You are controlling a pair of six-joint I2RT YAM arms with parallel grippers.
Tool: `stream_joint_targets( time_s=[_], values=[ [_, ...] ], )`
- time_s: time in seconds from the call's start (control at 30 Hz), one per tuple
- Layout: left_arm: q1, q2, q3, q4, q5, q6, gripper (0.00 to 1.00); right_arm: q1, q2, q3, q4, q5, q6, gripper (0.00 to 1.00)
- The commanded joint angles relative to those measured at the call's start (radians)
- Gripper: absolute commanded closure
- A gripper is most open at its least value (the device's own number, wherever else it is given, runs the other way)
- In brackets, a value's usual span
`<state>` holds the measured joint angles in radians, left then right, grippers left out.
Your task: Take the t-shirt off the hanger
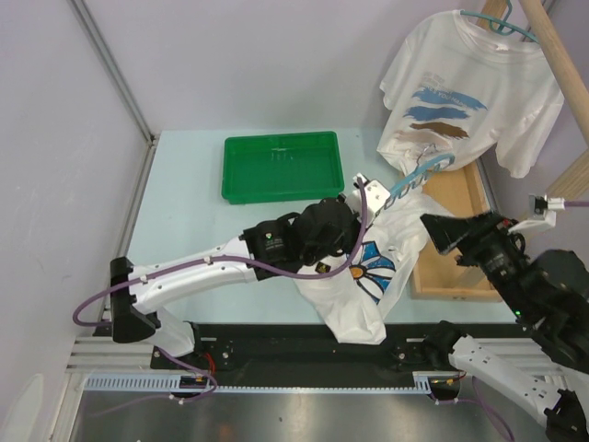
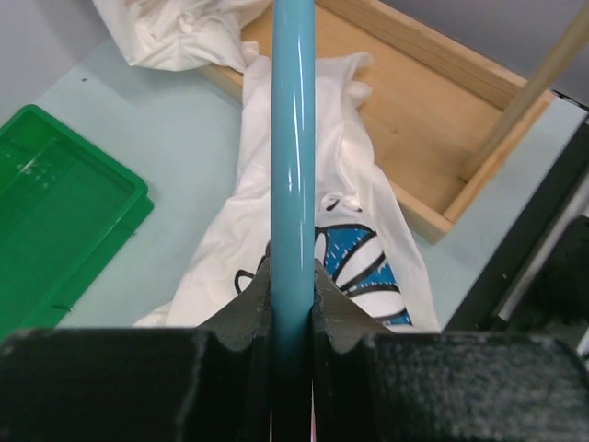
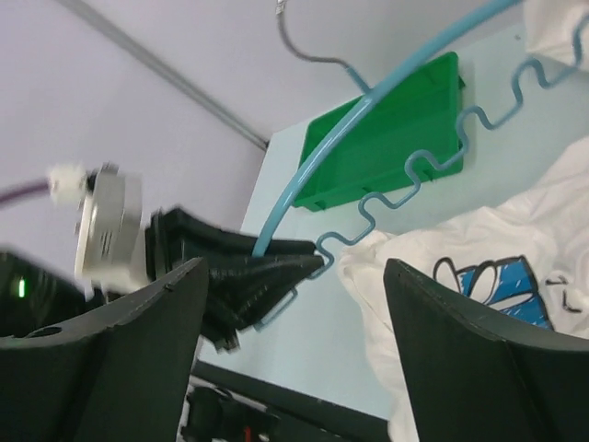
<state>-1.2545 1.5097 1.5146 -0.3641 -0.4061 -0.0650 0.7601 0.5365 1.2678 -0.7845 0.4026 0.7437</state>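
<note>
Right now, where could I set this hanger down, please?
Bare table lies left of the green tray and between it and the left arm; the tray is empty too. The loose t-shirt and wooden box crowd the right side.

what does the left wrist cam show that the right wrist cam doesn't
Only left wrist: the wooden box and pole. Only right wrist: the hook and wavy bar of the hanger, and the open right pincer. Both: the left pincer shut on the blue hanger, the green tray, the printed shirt.
</note>
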Motion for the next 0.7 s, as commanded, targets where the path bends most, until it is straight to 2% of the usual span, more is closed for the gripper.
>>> stream_joint_targets(
  time_s=[0.0,0.07,0.1,0.2,0.3,0.37,0.47,0.67],
  values=[
    [0.039,-0.025,0.148,-0.078,0.214,0.008,0.99,0.004,-0.11,-0.027,0.021,-0.238,-0.22,0.22],
    [0.056,-0.017,0.217,-0.11,0.278,0.016,1.0,0.004,-0.176,-0.021,-0.001,-0.29,-0.251,0.27],
    [0.066,-0.008,0.245,-0.119,0.341,0.027,1.0,0.002,-0.202,-0.013,-0.013,-0.31,-0.265,0.34],
    [0.067,0.062,0.39,-0.174,0.398,0.056,1.0,-0.005,-0.291,0.018,-0.055,-0.292,-0.268,0.42],
    [0.067,0.177,0.585,-0.245,0.481,0.062,1.0,-0.019,-0.34,0.059,-0.081,-0.272,-0.268,0.44],
    [0.067,0.272,0.753,-0.307,0.527,0.059,1.0,-0.025,-0.334,0.077,-0.111,-0.23,-0.253,0.39],
    [0.067,0.331,0.861,-0.349,0.541,0.035,1.0,-0.045,-0.285,0.091,-0.105,-0.234,-0.228,0.32],
    [0.067,0.291,0.774,-0.322,0.532,-0.038,1.0,-0.175,-0.165,0.087,0.022,-0.307,-0.205,0.23]
  ],
)
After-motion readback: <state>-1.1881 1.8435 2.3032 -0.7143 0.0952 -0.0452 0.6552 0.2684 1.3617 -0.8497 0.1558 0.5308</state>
